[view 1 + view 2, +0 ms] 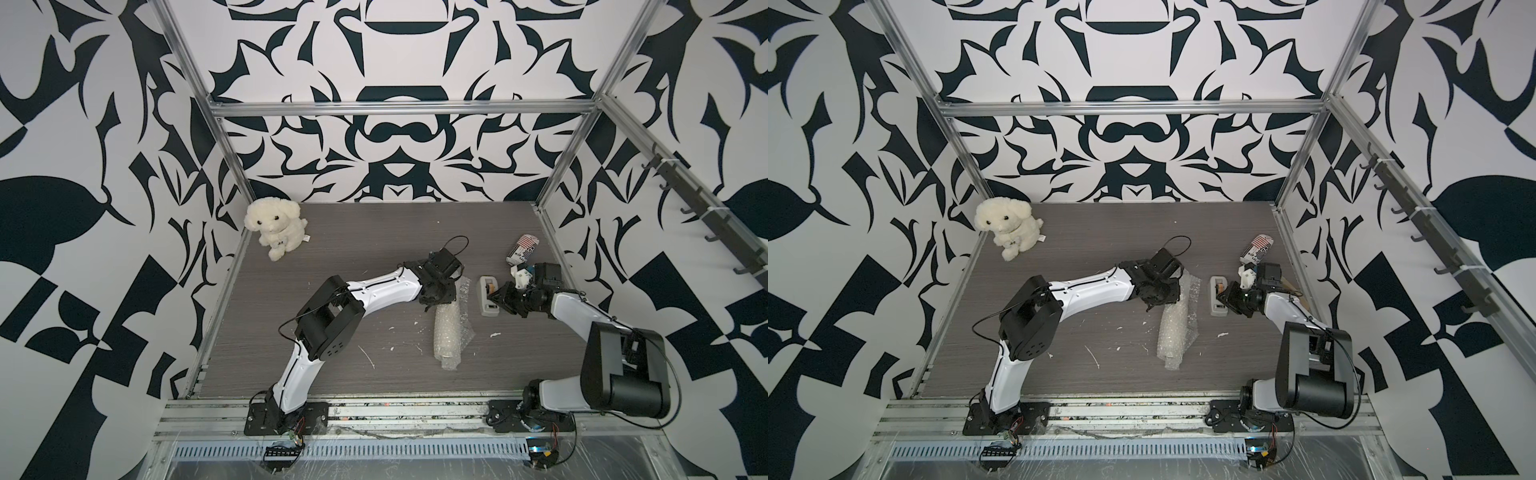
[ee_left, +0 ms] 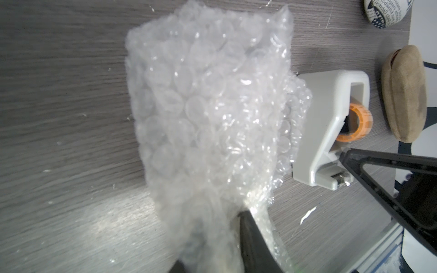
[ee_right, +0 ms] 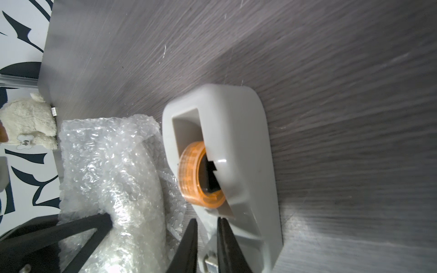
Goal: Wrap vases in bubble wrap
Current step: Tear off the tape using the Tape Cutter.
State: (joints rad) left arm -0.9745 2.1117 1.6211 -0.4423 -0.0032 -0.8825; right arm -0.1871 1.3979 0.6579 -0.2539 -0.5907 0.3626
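The bubble wrap [image 1: 446, 332] [image 1: 1173, 332] lies on the table rolled into a long bundle. The vase is hidden inside it; only a pale rounded form [image 3: 136, 189] shows through the plastic. My left gripper [image 1: 436, 305] [image 1: 1152, 305] [image 2: 210, 238] is shut on the far end of the bubble wrap [image 2: 208, 106], one finger on each side. My right gripper [image 1: 494, 297] [image 1: 1225, 297] [image 3: 205, 222] is at the cutter end of the white tape dispenser [image 1: 487, 309] [image 3: 236, 141], its fingers a narrow gap apart over the dispenser's front.
The dispenser [image 2: 331, 118] holds an orange tape roll [image 3: 196, 175] and stands right beside the bundle. A striped can [image 1: 521, 249] lies behind the right gripper. A brown oval object [image 2: 404, 94] sits by the right wall. A plush dog [image 1: 276, 226] is at the back left. White scraps dot the table.
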